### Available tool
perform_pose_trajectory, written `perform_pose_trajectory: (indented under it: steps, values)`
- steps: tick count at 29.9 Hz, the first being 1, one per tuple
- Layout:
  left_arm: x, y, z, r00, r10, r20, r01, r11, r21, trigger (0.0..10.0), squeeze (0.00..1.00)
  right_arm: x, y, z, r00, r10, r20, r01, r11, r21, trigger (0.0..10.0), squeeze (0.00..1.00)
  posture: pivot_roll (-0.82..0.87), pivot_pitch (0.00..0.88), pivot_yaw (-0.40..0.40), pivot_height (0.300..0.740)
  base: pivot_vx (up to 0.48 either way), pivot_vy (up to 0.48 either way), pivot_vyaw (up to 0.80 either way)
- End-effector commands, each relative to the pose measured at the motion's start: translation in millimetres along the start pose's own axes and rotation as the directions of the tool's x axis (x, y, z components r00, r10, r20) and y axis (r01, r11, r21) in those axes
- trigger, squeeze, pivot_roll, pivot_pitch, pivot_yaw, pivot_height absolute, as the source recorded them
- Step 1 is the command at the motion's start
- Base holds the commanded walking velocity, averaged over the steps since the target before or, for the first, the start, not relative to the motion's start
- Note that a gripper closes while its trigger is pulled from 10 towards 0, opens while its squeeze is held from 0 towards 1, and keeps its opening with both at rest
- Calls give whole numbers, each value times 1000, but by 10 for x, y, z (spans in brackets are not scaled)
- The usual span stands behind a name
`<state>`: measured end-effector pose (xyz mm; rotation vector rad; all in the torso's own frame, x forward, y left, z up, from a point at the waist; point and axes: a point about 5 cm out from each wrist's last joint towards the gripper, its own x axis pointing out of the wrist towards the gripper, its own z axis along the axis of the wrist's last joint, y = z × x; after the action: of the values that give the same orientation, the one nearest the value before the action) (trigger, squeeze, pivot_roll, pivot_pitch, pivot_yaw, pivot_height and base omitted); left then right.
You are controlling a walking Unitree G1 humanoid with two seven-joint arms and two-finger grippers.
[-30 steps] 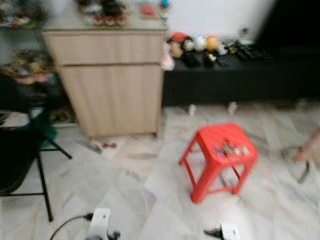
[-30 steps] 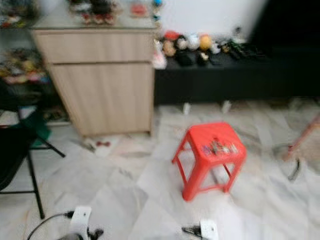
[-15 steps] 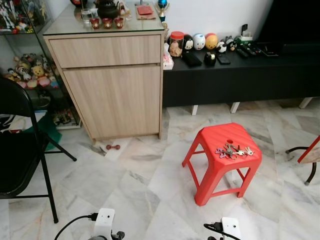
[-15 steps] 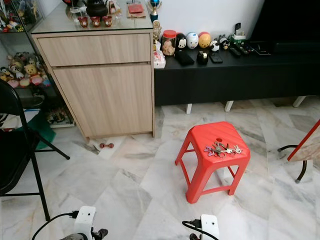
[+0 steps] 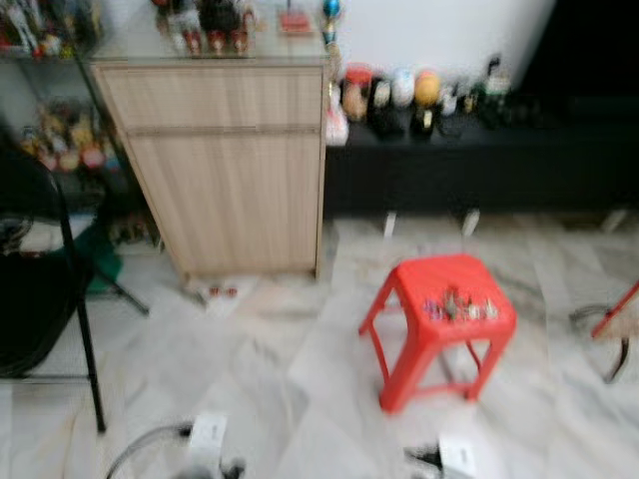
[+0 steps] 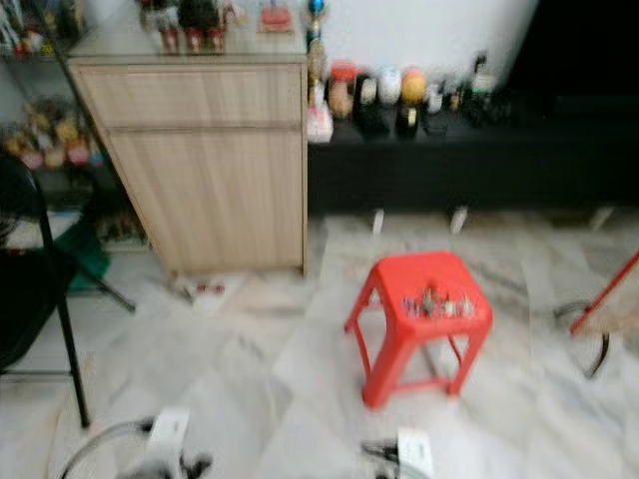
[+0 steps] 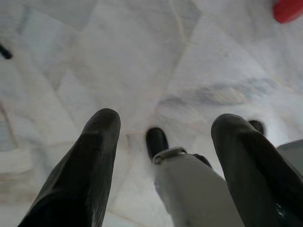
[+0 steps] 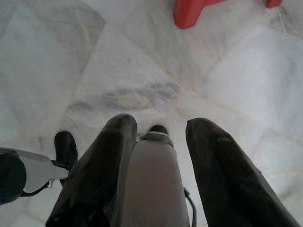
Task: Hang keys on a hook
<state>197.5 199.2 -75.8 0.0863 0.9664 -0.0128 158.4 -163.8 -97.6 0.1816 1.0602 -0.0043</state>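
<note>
A bunch of keys lies on top of a red plastic stool that stands on the marble floor, ahead and to my right. Both eye views are blurred. Both arms hang low at the bottom edge of the eye views. In the left wrist view my left gripper is open above the floor tiles, with nothing held. In the right wrist view my right gripper is also open and holds nothing; a red stool foot shows beyond it.
A wooden cabinet stands ahead on the left, with a low black bench carrying toys beside it. A black folding chair is at my left. A red-edged board with curved black feet is at the right edge. A small item lies at the cabinet's foot.
The picture has gone from sharp to blurred and shifted a little, so the camera is moving. Stool, keys and furniture keep their places.
</note>
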Motion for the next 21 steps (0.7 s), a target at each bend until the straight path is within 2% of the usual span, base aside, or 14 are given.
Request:
perform_pose_trajectory:
  steps: [1, 21]
  values:
    - [7, -100, -27, 1000, -27, -12, 27, 1000, 6, 10000, 0, -17, -83, -21, 1000, -25, 0, 25, 1000, 8, 10000, 0, 58, 0, -37, 740, 0, -311, 0]
    - [8, -98, -17, 1000, -22, -6, 22, 1000, 3, 10000, 0, -2, -64, 69, 1000, -23, 11, 23, 1000, 5, 10000, 0, 57, 0, -40, 740, 0, -313, 0]
